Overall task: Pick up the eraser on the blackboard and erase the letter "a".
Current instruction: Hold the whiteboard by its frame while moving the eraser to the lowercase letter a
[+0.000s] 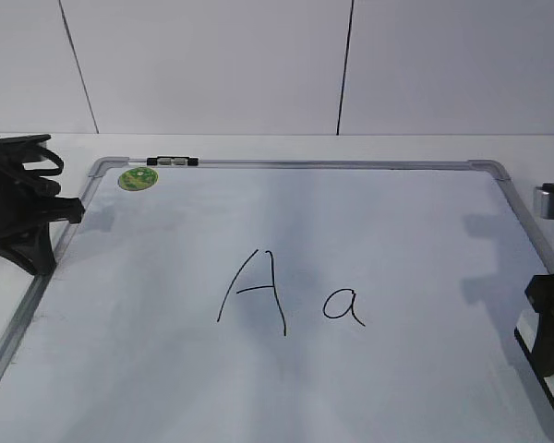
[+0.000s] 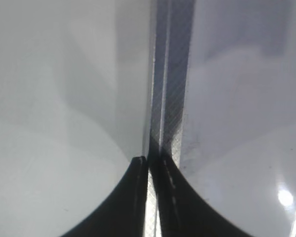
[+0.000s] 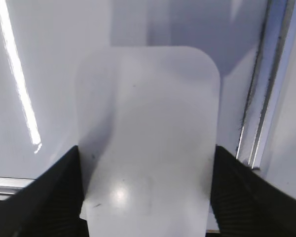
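At the board's (image 1: pixel 286 231) four o'clock edge, my right gripper (image 3: pixel 147 197) straddles the eraser (image 3: pixel 148 138), fingers against its sides, seemingly clamped. The "a" (image 1: pixel 343 305) lies toward nine o'clock; careless sweeping could smear "A" (image 1: pixel 254 291). My left gripper (image 2: pixel 149 170) sits closed, empty.

the right wrist view looks straight down on the eraser (image 3: pixel 150 133), a white rounded oblong whose smooth top catches a small glare spot near its lower end. the right end effector (image 3: pixel 147 197) straddles it: one black ribbed finger (image 3: pixel 49 197) presses against the eraser's left long side and the other finger against its right long side, so the block sits clamped between them. beneath the eraser lies the pale, glossy surface of the blackboard (image 3: pixel 49 64), with a long bright streak of reflected light running down its left part. the board's silver-grey metal frame (image 3: pixel 266 89) runs just beside the eraser on the right, and another stretch of frame shows at the lower left corner.
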Robot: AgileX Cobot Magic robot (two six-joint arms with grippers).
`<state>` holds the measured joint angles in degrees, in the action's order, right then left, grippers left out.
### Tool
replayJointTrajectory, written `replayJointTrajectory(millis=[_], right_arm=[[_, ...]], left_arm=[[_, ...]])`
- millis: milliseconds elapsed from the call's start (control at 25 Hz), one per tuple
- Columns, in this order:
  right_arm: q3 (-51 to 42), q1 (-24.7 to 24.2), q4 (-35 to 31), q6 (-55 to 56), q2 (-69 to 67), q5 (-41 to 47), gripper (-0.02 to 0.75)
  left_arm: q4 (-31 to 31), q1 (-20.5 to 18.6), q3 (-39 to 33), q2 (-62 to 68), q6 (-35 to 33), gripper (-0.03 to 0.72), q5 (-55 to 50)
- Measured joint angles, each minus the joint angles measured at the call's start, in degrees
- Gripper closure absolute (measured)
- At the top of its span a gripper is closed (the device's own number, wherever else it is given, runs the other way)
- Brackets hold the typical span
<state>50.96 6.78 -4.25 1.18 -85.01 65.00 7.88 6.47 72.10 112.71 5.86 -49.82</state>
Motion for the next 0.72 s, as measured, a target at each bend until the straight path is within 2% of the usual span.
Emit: replayJointTrajectory(millis=[720], right_arm=[[0.0, 0.0, -0.63, 0.0, 0.0, 0.0, 0.195]], left_arm=[[-0.21, 0.0, 0.0, 0.0, -0.25, 0.657, 0.0]])
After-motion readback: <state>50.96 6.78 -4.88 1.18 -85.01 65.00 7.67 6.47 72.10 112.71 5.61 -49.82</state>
